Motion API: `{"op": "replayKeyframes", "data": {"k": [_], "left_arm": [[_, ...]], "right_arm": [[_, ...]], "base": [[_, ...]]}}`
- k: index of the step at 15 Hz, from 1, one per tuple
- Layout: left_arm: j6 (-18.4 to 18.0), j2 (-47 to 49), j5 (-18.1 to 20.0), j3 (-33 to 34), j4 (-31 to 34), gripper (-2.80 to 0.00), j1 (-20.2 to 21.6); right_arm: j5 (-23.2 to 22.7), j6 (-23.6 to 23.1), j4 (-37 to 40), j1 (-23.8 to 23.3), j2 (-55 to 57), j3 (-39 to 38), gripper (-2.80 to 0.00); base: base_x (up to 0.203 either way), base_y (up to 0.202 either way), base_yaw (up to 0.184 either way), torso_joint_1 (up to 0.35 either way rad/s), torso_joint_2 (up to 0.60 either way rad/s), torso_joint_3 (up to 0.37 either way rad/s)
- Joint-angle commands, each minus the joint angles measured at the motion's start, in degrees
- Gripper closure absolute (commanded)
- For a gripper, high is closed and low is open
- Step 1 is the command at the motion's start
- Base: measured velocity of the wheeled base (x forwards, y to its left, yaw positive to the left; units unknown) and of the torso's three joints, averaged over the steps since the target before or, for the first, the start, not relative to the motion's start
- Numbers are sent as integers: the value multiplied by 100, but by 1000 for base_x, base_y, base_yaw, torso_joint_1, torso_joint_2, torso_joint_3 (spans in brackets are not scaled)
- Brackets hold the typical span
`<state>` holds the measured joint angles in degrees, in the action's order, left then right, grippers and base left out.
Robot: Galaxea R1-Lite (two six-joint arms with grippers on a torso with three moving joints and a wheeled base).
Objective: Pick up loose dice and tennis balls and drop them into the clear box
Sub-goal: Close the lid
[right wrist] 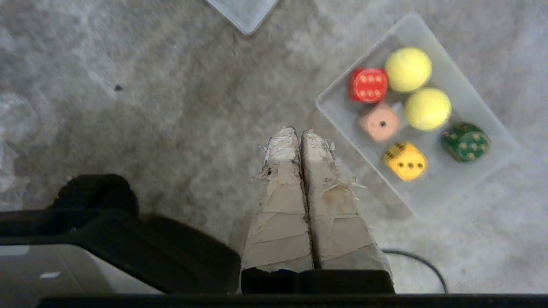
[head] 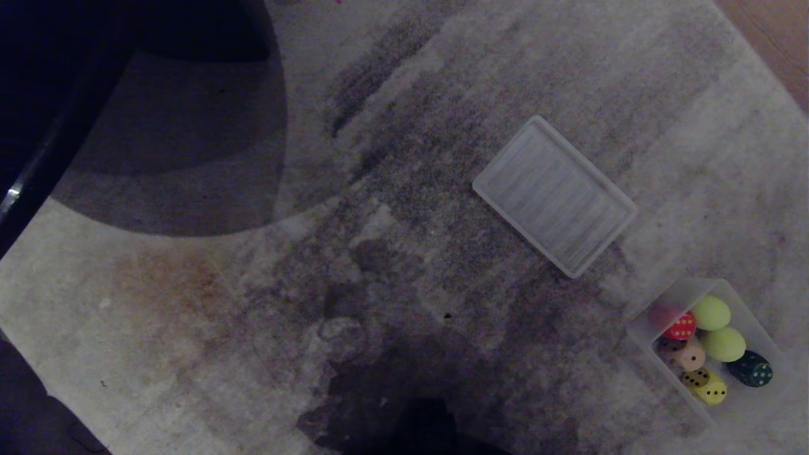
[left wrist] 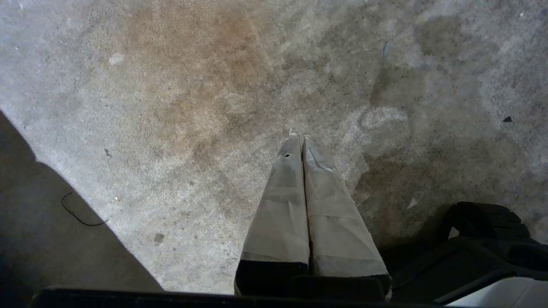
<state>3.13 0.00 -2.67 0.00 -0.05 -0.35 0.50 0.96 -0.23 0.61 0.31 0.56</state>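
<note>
Six toys sit inside the box already, so the pickup work looks finished; nothing loose shows on the carpet (head: 189, 303).

On the left, the left gripper (left wrist: 301, 139) hangs over bare, stained carpet with its taped fingers (left wrist: 282, 205) pressed flat together, empty. It has nothing to reach for on that side, which fits an arm parked out of the way.

Toward the middle and far right, a flat ribbed panel (head: 555, 196) lies on the carpet, well apart from the grippers. It rests just beyond the box, touching nothing.

Next comes the right gripper (right wrist: 296, 136), also closed tight on nothing, its worn tape fingertips (right wrist: 280, 149) hovering above the carpet just beside the box's near-left wall. Its closed, empty state beside a full box suggests there is nothing more for it to deliver.

At the near right stands the clear box (head: 651, 319), upright on the carpet. Inside, the red die (right wrist: 368, 84) and the pinkish die (right wrist: 379, 123) sit along the left wall, with the yellow die (right wrist: 405, 161) nearer. The two tennis balls (right wrist: 407, 69) lie side by side along the farther right wall, and the green die (right wrist: 464, 141) lies just nearer than they do. The low walls keep the balls from rolling off.
</note>
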Motion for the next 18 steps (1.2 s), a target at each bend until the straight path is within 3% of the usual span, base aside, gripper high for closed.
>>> {"op": "replayKeyframes", "data": {"k": [1,4,7,10,14,17,18], "left_arm": [[3,9,-5,9,-3,0,0],[3,9,-5,9,5,0,0],[3,9,-5,9,-4,0,0],[3,9,-5,9,-4,0,0],[3,9,-5,0,3,0,0],[3,9,-5,9,-3,0,0],[3,9,-5,9,-3,0,0]], "right_arm": [[12,10,360,-29,330,644,0],[16,204,804,-41,1882,1580,0],[31,560,297,-126,3653,2082,0],[114,912,-1016,-188,5572,2274,0],[630,1470,-3081,-130,8151,2514,0],[820,1866,-4090,-54,9569,2860,0],[851,1955,-4304,-43,9932,3010,-229]], "base": [[0,0,0,0,0,0],[0,0,0,0,0,0],[0,0,0,0,0,0],[0,0,0,0,0,0],[0,0,0,0,0,0],[0,0,0,0,0,0],[0,0,0,0,0,0]]}}
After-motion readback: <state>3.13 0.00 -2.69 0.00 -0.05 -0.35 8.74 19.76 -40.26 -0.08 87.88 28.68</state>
